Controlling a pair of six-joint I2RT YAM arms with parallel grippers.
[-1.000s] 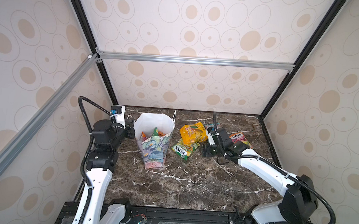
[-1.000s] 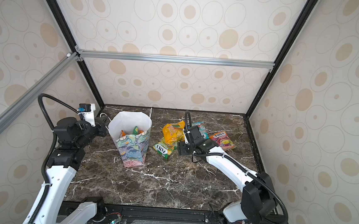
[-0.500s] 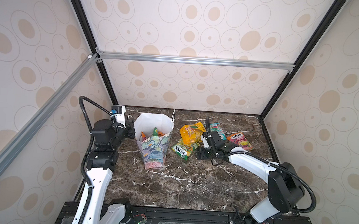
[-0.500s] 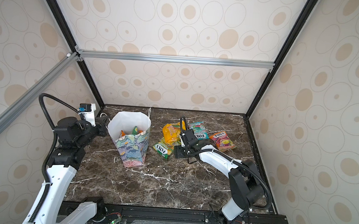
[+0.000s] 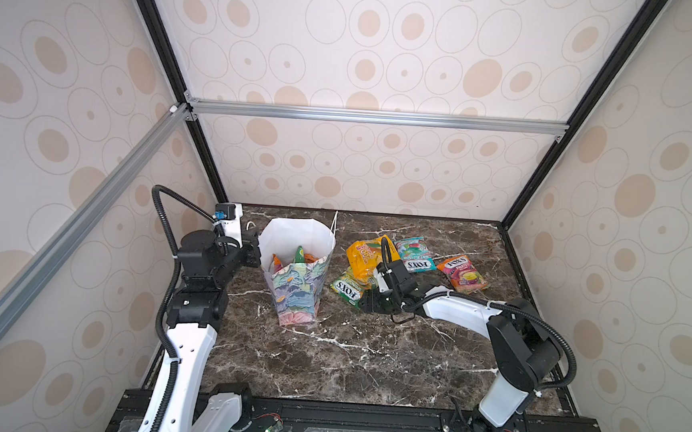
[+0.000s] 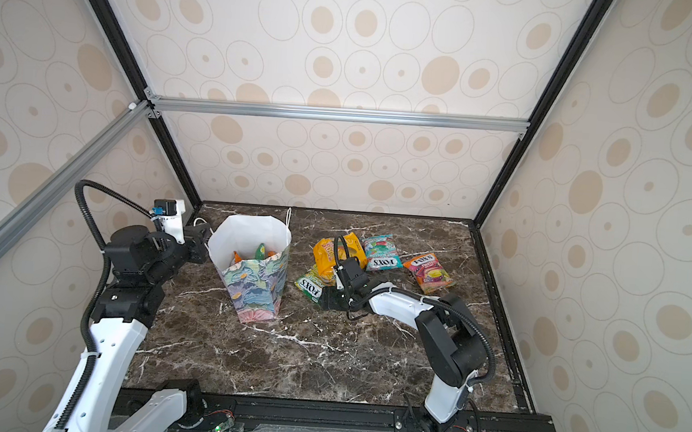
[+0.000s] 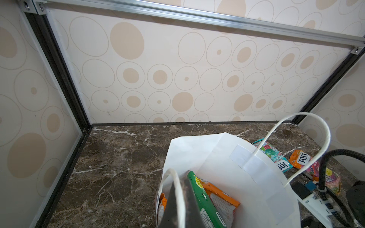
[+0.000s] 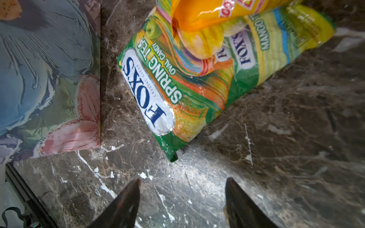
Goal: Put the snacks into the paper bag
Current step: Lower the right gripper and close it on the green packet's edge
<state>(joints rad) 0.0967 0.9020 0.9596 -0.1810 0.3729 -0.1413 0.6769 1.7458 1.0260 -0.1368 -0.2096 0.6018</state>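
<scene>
**Remote packing run, mid-task.** The loose snacks lie right of centre in both top views. The green FOX'S Spring Tea packet (image 8: 169, 94) is flat on the marble surface (image 5: 367, 360). A yellow packet (image 5: 364, 255) overlaps its far end, and a Mango Tea packet (image 8: 276, 49) is tucked beneath that. A teal packet (image 5: 414, 253) and an orange-pink packet (image 5: 462, 273) lie apart, further right. At least two more, a dark-green packet (image 7: 199, 197) and an orange packet (image 7: 221, 199), already stand inside the paper bag (image 5: 299, 293), which is upright left of centre.

My right end effector (image 8: 182, 179) hovers low over the surface, jaws well apart and empty, just short of the Spring Tea packet's near corner. My left end effector (image 7: 180, 189) is clamped tight on the bag's near rim, holding the mouth open.

As I judge it, a pinch on that corner alone could slip off the glossy film. The lift could also drag the overlapping yellow packet along and scatter the pile. The bag's printed wall stands close beside my line of approach, so a wide swing could knock it. With only one rim held, the paper could buckle or the mouth could fold shut under a badly aimed drop.
</scene>
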